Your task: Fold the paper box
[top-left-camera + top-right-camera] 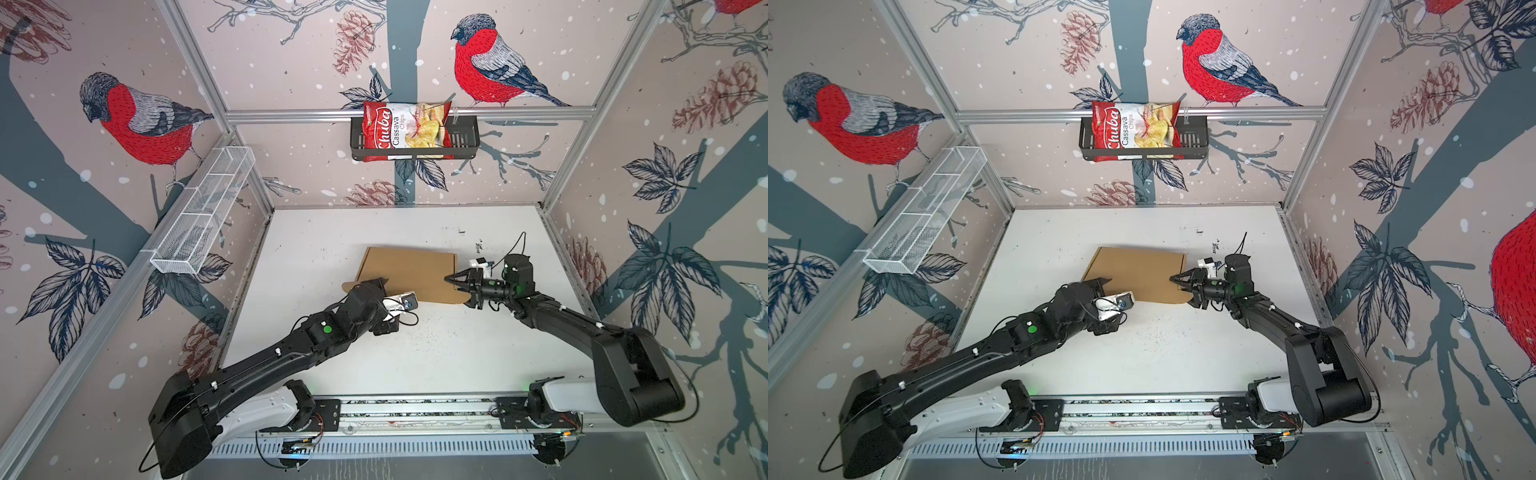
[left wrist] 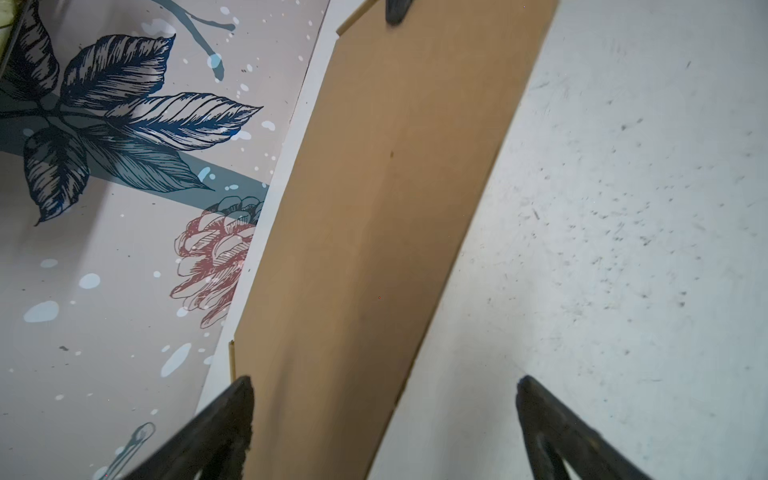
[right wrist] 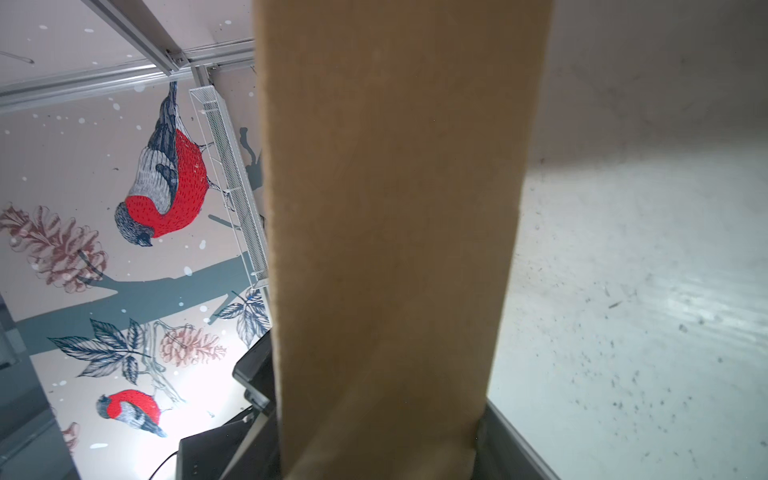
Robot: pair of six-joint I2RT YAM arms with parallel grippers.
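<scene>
Near the middle of the table (image 1: 436, 357), the paper box (image 1: 409, 272) lies nearly closed, the right tool (image 1: 453, 279) clamped on its right edge and the left tool (image 2: 384, 382) spread apart astride its left edge, so closing seems to be the step in hand, and the next move probably calls for tucking the protruding tabs.

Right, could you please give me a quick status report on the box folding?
Left pincer open astride the paper box. Right pincer shut on its opposite edge. Chips bag in wall basket, not in the way.

Twin overhead views, two close wrist views
</scene>
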